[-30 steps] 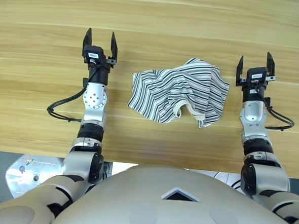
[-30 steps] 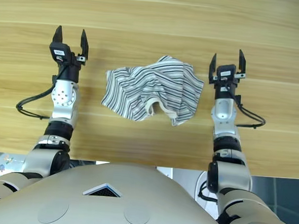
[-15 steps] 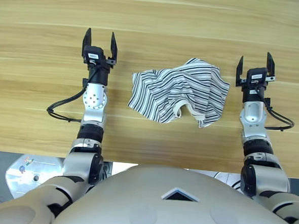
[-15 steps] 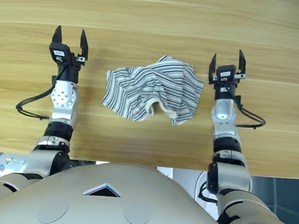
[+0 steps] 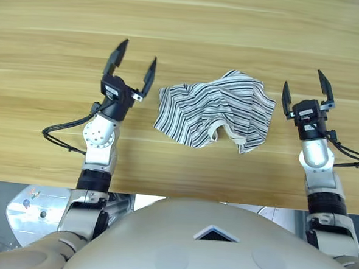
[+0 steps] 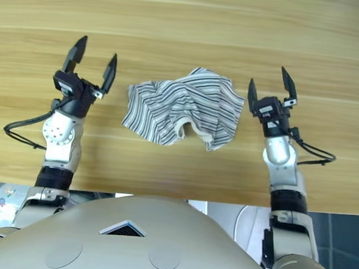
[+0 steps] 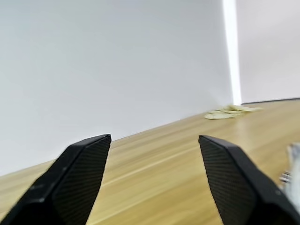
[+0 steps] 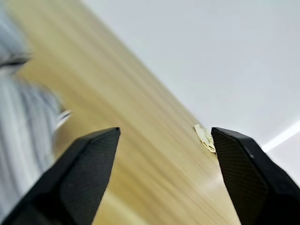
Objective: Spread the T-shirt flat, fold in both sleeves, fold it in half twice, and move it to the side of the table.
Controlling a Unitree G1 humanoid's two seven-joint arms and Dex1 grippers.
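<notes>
- The striped T-shirt (image 5: 214, 109) lies crumpled in a heap on the wooden surface (image 5: 186, 25), between the two arms, with its neckline toward the near edge.
- The left gripper (image 5: 138, 51) is empty, jaws released and spread wide, just beside the heap's left edge.
- The right gripper (image 5: 303, 81) is likewise released and empty, just beside the right edge.
- The step in hand is judged to be spreading. Each gripper should pinch one outer layer on its own side (a hem or sleeve, not a bunched fold). Both should then draw outward evenly, keeping the cloth low.

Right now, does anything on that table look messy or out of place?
Yes: the striped T-shirt lies crumpled in a bunched heap on the table, not flat, between the open left end effector and right end effector, held by neither.
</notes>
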